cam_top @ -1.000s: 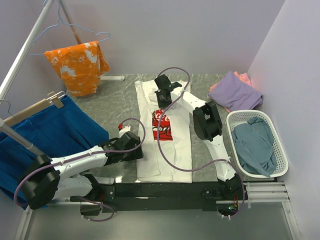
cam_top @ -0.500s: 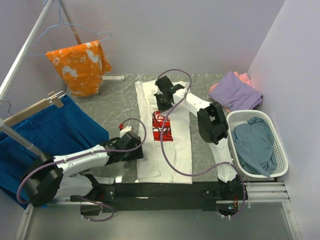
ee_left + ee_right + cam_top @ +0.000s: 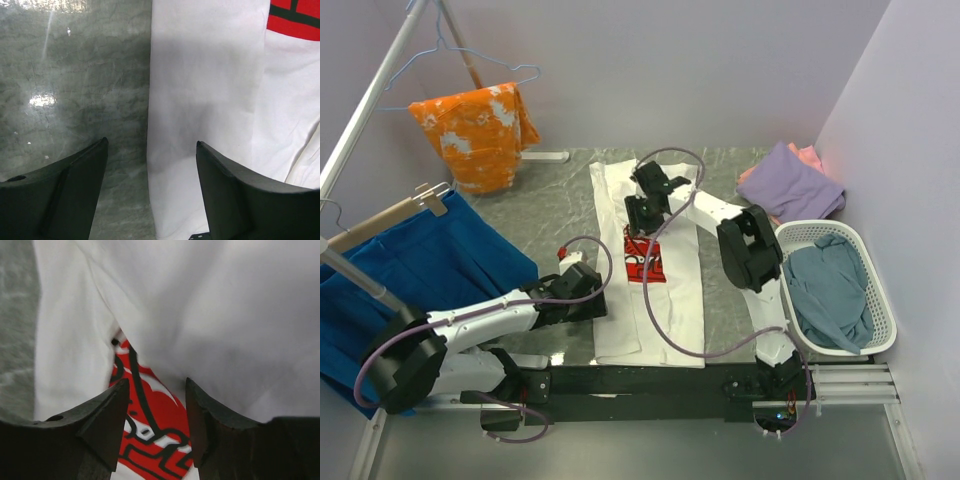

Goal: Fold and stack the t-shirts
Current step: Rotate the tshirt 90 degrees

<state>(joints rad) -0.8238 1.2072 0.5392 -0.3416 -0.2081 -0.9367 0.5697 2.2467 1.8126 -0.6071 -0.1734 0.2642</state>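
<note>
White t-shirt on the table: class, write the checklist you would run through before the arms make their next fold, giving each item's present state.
1. Right pincer clear of cloth: ok, jaws apart, nothing between them.
2. Left pincer open: ok, over the left edge of the white t-shirt.
3. Top fold lies flat over the red print: cannot tell.
4. Purple t-shirt folded, at far right: ok.
5. Grey-blue t-shirt folded: not ok, crumpled in the basket.

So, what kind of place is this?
Probably a small robot test cell staged for laundry work: it has a stone-look table, a garment rack and a white laundry basket.
</note>
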